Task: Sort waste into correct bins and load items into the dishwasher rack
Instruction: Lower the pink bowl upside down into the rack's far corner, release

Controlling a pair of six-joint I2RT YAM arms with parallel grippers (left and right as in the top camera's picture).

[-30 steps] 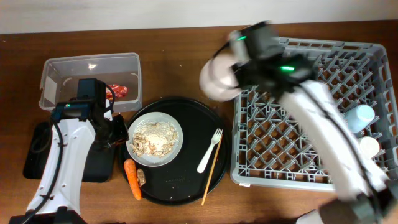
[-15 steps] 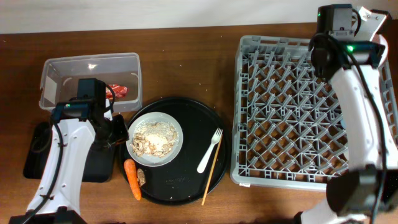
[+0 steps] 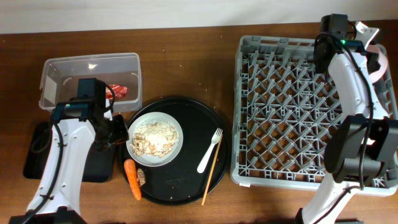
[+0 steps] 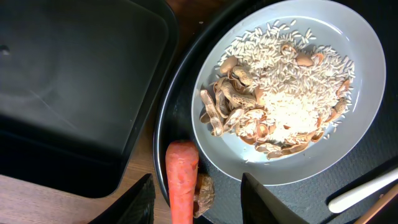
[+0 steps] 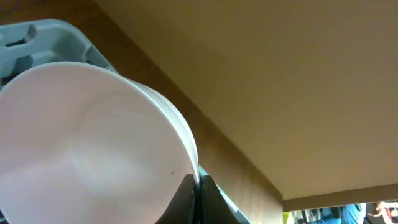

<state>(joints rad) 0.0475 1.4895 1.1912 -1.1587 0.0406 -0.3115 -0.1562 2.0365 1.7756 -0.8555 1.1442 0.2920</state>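
One desk (image 3: 186, 37) is carrying everything. One dishwasher rack (image 3: 237, 112) is occupying the right of the overhead frame. One round black tray (image 3: 186, 180) is sitting at centre. Two bins are standing at the left: the clear tub (image 3: 46, 68) at upper left and the black rectangular tray (image 3: 31, 165) below it, partly under the left arm (image 3: 68, 155).

On the round tray, these are lying:
- one plate (image 3: 179, 138), carrying the food scraps (image 3: 152, 138);
- one fork (image 3: 210, 151), right of the plate;
- the chopsticks (image 3: 211, 171), just beside the fork; whether one stick or two cannot be told;
- one carrot (image 3: 132, 178), at the tray's lower-left rim;
- one brown scrap (image 3: 141, 177), touching the carrot.

One red wrapper (image 3: 118, 90) is lying in the clear tub.

One bowl (image 3: 377, 55) is showing overhead only as a pink sliver behind the right arm (image 3: 348, 68), at the rack's upper-right corner. The right wrist view is showing its inside, with the right fingers (image 5: 183, 202) clamping its rim at bottom centre.

The left fingers (image 4: 140, 205) are hidden overhead. The left wrist view is showing them spread apart, gripping nothing, above the carrot. It is also showing the scraps as rice grains and peanut shells.
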